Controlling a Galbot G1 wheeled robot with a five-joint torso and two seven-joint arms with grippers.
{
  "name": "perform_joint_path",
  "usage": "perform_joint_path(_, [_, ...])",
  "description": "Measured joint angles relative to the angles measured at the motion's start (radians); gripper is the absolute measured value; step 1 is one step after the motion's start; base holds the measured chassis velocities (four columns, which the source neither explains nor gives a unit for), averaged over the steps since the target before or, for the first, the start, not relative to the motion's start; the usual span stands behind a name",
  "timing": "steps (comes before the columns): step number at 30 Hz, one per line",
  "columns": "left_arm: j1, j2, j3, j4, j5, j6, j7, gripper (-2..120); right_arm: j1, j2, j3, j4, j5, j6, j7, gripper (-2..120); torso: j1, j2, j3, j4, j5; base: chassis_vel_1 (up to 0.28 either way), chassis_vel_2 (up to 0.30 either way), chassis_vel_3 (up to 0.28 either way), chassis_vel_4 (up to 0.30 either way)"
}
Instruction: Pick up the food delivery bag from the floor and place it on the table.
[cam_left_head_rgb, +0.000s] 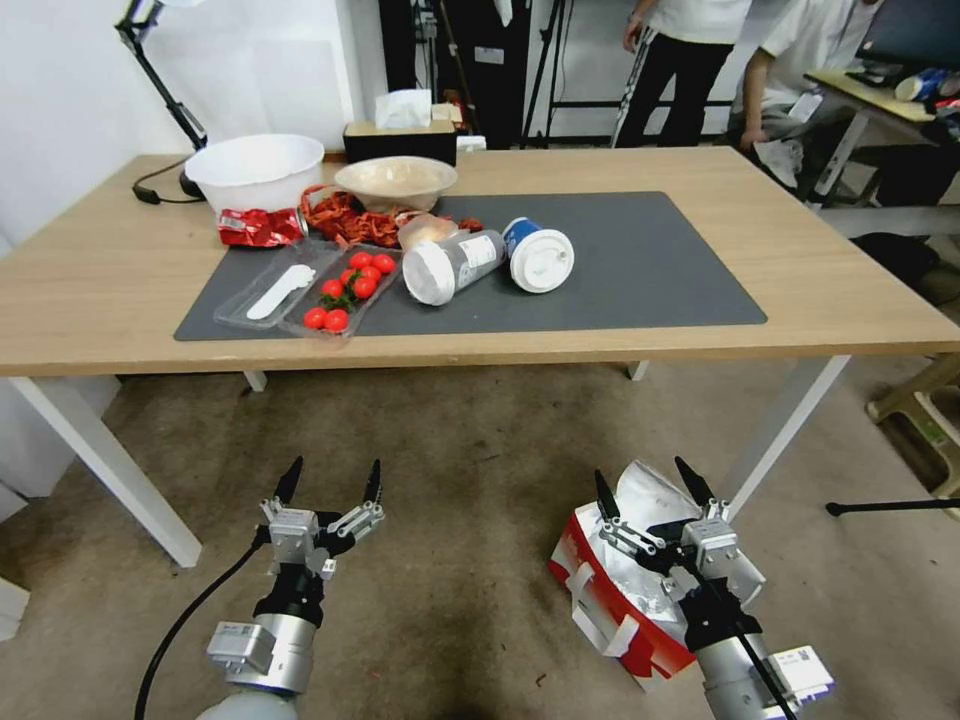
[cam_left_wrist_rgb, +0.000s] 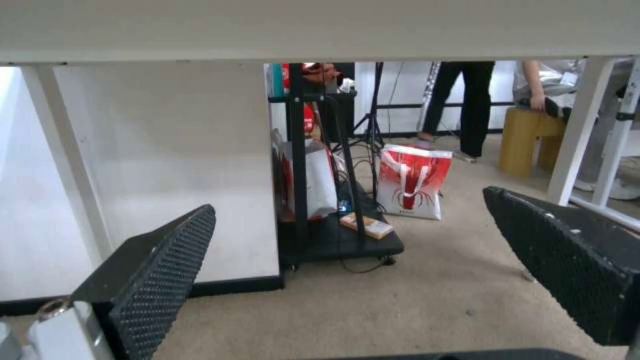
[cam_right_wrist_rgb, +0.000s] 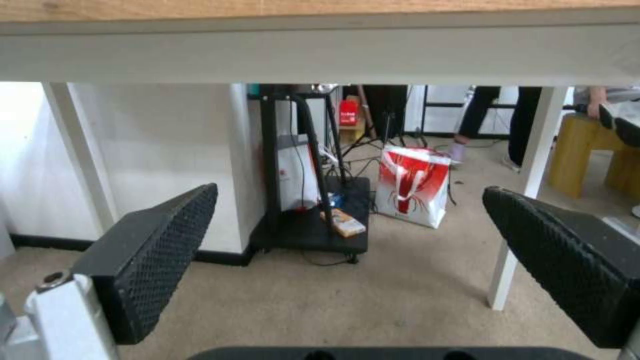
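A worn brownish-grey carpeted floor (cam_left_head_rgb: 470, 470) fills the lower half of the head view, with a wide light-wood tabletop (cam_left_head_rgb: 800, 270) across the middle and people standing in the room behind.

At lower right, the right hand (cam_left_head_rgb: 652, 490) hangs with its two black fingers spread apart, gripping nothing, just above the food delivery bag (cam_left_head_rgb: 600, 590). The bag stands on the floor at lower right, near a white table leg, upright with its silver foil lining gaping upward and white strap handles across its red side. At lower left, the left hand (cam_left_head_rgb: 330, 483) is likewise open and empty, over bare carpet, well apart from the bag.

Risks, as a judgement: the bag is soft and slumped, so fingers closing on foil rather than a strap or firm edge could slip or tear the lining. Lifted from one side, it may swing and spill anything inside; whether it holds anything cannot be seen. Rising, it could catch the table edge or leg.

On the dark grey mat (cam_left_head_rgb: 650, 270), a clear tray (cam_left_head_rgb: 345, 290) holds cherry tomatoes. Two lidded cups (cam_left_head_rgb: 490, 262) lie on their sides. A white bowl (cam_left_head_rgb: 255, 170) and a shallow beige bowl (cam_left_head_rgb: 396, 182) stand behind; their contents are not clear. A carelessly placed bag could knock these.
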Motion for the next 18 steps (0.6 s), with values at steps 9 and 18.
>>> perform_joint_path(9, [0.003,0.0,0.005,0.01,0.005,-0.007,0.0,100,-0.001,0.0,0.001,0.0,0.0,0.0,-0.001,100,-0.013,-0.037,-0.024,-0.0001,0.0,0.0,0.0,0.0,0.0])
perform_joint_path(18, [0.001,0.003,0.005,0.017,-0.005,-0.016,0.0,100,-0.001,0.002,0.001,-0.007,-0.001,0.0,-0.003,100,-0.028,-0.076,-0.048,-0.0001,0.0,0.0,0.0,0.0,0.0])
